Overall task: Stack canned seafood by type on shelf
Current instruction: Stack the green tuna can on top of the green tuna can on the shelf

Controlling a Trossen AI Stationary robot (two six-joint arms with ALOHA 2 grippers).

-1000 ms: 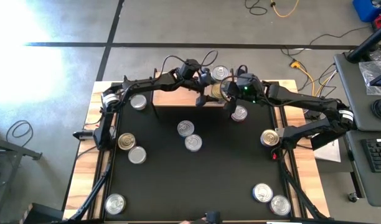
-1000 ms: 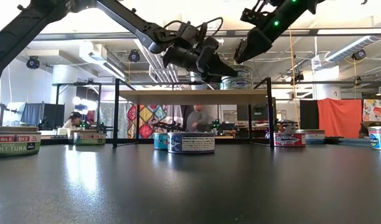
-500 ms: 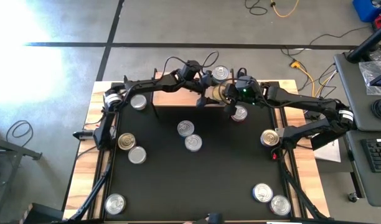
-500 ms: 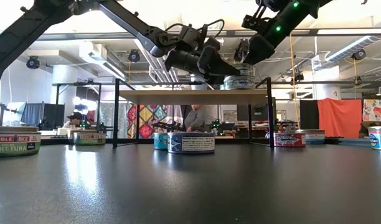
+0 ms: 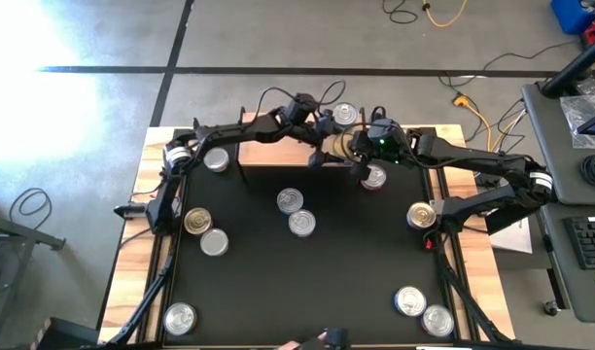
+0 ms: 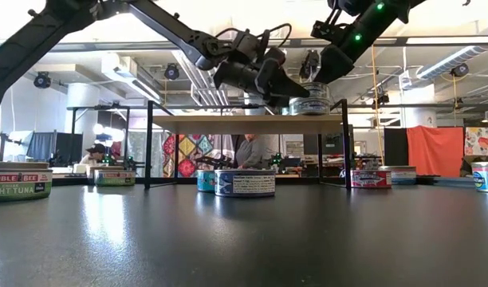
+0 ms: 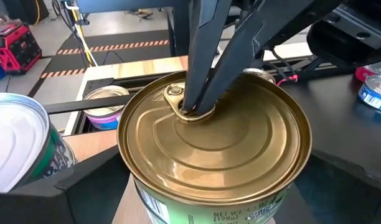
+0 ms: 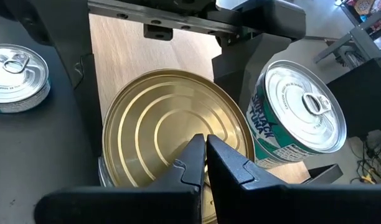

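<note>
Black desk [image 5: 307,282] still carries about ten scattered cans, while on the shelf [image 5: 278,154] at twelve o'clock stand only a gold can [image 5: 338,144], between the left gripper's [image 5: 324,148] open jaws with the right gripper's [image 5: 357,165] closed jaws on its lid, and a silver can [image 5: 344,115]; most stacking remains.

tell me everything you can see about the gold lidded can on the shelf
The gold-lidded can is a short round metal tin with a ringed brass-coloured lid, pull tab and green-and-white label. It stands upright on the light-wood shelf. The right pincer, shut, presses its tips on the lid; the open left pincer straddles it.
</note>
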